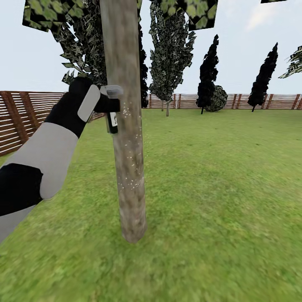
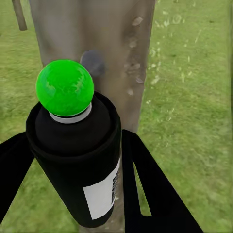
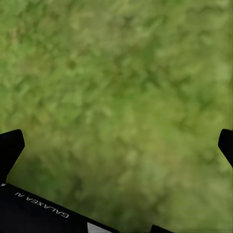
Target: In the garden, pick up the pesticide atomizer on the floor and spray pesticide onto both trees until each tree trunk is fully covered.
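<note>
A tree trunk [image 1: 127, 151], mottled grey-brown, stands close in front of me on the lawn, with leaf canopy [image 1: 46, 14] at the top edge. Pale specks dot the bark at mid height. My left gripper [image 1: 108, 105] is raised beside the trunk and shut on the pesticide atomizer [image 1: 112, 122]. The left wrist view shows the atomizer [image 2: 75, 150] as a dark bottle with a white label and a green ball on top, held between two black fingers [image 2: 145, 189], its top pointing at the trunk [image 2: 116, 48]. My right gripper [image 3: 118, 145] is open over bare grass.
Green lawn [image 1: 222, 188] stretches all around the trunk. A brown slatted fence [image 1: 19, 115] runs along the left and the far side. Dark narrow conifers [image 1: 208, 75] and a round shrub [image 1: 218, 98] stand by the far fence.
</note>
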Robot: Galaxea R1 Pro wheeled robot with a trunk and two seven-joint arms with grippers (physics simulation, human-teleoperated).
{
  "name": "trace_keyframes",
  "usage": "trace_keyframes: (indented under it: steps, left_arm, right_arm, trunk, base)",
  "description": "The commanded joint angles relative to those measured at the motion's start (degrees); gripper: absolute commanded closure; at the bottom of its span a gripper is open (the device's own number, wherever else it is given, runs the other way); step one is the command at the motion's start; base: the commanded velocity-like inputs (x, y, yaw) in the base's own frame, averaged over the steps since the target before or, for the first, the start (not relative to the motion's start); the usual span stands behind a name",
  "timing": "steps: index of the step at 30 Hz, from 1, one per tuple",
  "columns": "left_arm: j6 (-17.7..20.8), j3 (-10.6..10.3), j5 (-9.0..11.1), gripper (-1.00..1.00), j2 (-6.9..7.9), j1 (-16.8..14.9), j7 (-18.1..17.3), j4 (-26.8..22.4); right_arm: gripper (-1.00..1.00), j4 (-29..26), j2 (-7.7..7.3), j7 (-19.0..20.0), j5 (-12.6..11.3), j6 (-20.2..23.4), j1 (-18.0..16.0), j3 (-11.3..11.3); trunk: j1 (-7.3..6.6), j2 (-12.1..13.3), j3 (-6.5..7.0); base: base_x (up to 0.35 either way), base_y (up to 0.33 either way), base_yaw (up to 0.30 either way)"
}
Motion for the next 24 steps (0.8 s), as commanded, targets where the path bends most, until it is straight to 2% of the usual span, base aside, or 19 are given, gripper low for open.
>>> trace_keyframes:
  steps: [1, 10, 22, 24]
  left_arm:
    - [0.0, 0.0, 0.0, 1.00, 0.00, -0.6, 0.0, 0.1]
    - [-0.1, -0.1, 0.0, 1.00, 0.02, -1.2, 0.2, 4.7]
    - [-0.1, 0.2, 0.1, 1.00, 0.18, -2.9, 0.1, 5.3]
    - [-0.2, 0.2, 0.1, 1.00, 0.24, -2.9, 0.2, 7.9]
  right_arm:
    - [-1.00, 0.0, 0.01, 0.0, 0.0, 0.0, 0.0, 0.0]
    - [-1.00, 0.0, 0.01, 0.0, 0.0, 0.0, 0.1, 0.0]
    - [-1.00, 0.0, 0.07, 0.1, 0.0, 0.1, 0.4, 0.1]
    - [-1.00, 0.0, 0.10, 0.0, 0.0, 0.1, 0.7, 0.1]
  trunk:
    - [0.00, 0.0, -0.01]
    - [0.00, 0.0, -0.01]
    - [0.00, 0.0, -0.01]
    - [0.00, 0.0, -0.01]
  base:
    - [0.000, 0.000, 0.000]
    - [0.000, 0.000, 0.000]
    - [0.000, 0.000, 0.000]
    - [0.000, 0.000, 0.000]
